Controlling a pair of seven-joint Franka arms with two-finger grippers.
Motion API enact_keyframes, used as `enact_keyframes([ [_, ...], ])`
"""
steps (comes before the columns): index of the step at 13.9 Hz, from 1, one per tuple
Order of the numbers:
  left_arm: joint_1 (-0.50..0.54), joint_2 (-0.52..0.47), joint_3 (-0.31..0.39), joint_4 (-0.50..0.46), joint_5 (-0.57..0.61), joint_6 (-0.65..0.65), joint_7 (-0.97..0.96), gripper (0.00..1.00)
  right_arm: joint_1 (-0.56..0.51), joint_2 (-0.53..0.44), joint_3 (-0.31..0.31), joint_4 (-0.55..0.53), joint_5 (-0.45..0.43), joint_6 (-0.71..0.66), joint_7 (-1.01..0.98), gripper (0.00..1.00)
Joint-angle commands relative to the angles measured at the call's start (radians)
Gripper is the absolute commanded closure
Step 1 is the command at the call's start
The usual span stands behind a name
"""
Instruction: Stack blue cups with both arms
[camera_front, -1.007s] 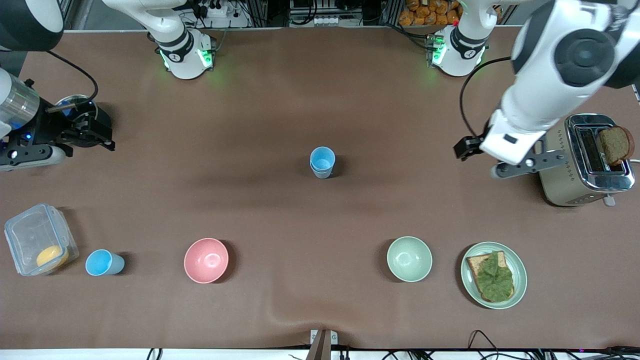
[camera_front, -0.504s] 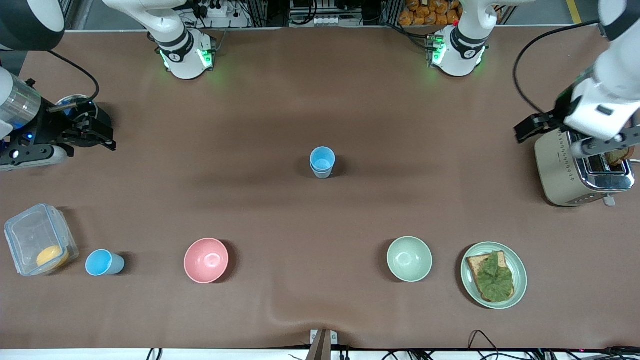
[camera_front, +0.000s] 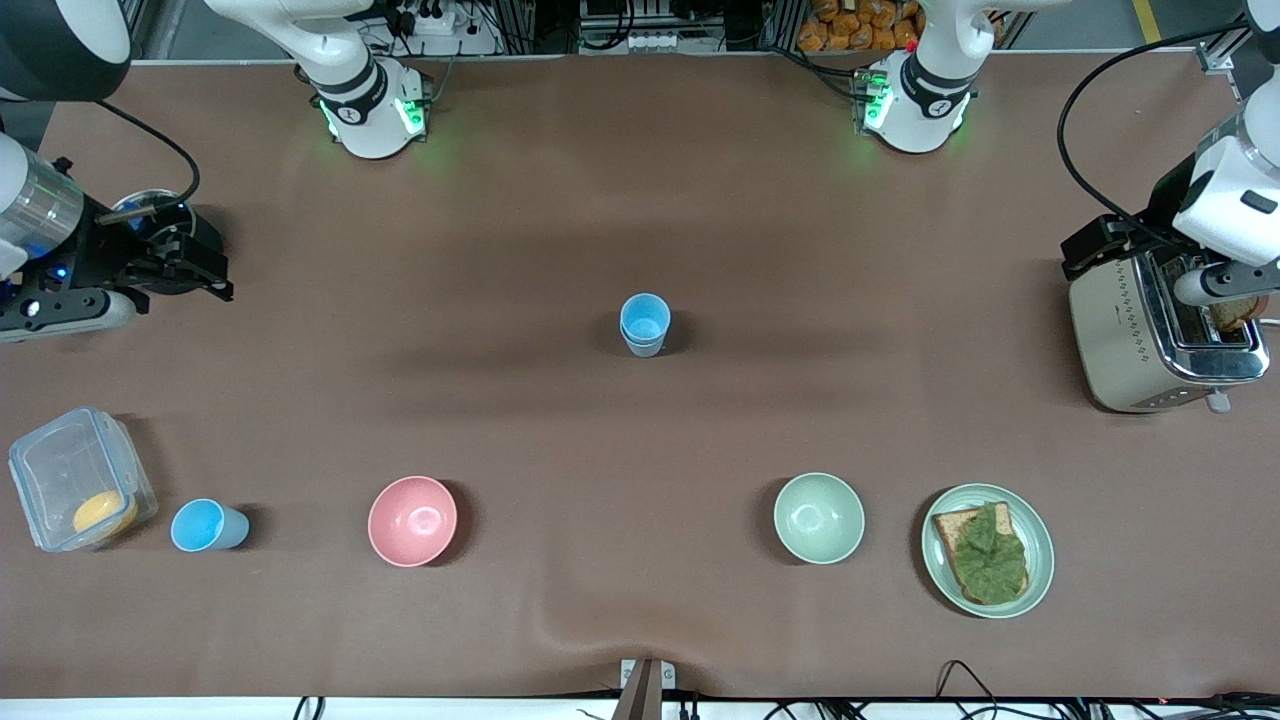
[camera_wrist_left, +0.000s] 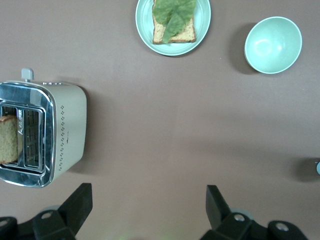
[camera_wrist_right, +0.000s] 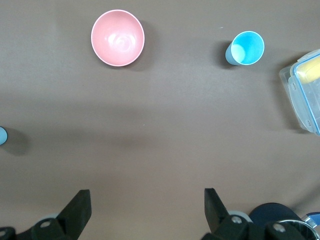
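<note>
No brand or lettering can be read on anything here; the toaster (camera_wrist_left: 45, 132) shows only a dotted pattern on its side, with a bread slice (camera_wrist_left: 8, 145) standing in one slot.

The left gripper (camera_wrist_left: 147, 210) hangs over the table by the toaster at the left arm's end, its fingers (camera_wrist_left: 80, 200) spread wide and holding nothing. The right gripper (camera_wrist_right: 145, 210) hangs over the right arm's end of the table, near a dark round container (camera_front: 165, 240), fingers equally wide apart and empty.

In the middle of the table the stacked blue cups (camera_front: 644, 323) stand upright, apparently a bright one nested in a paler one, though the view is too steep to be sure. A single sky-blue cup (camera_front: 205, 526) stands between the clear lidded box (camera_front: 75, 480) and the pink bowl (camera_front: 412, 520). The pale green bowl (camera_front: 818, 517) sits beside the plate (camera_front: 1040, 545) of toast with lettuce (camera_front: 988, 552)
</note>
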Motion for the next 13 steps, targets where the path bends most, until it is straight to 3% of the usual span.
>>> enact_keyframes([
  [1, 0.013, -0.011, 0.003, 0.017, -0.026, -0.023, 0.105, 0.00, -0.002, -0.028, 0.003, -0.024, 0.008, 0.004, -0.001, 0.00],
  [13, -0.001, 0.001, -0.009, 0.023, -0.027, -0.061, 0.124, 0.00, -0.007, -0.028, 0.003, -0.021, 0.008, -0.005, -0.009, 0.00],
])
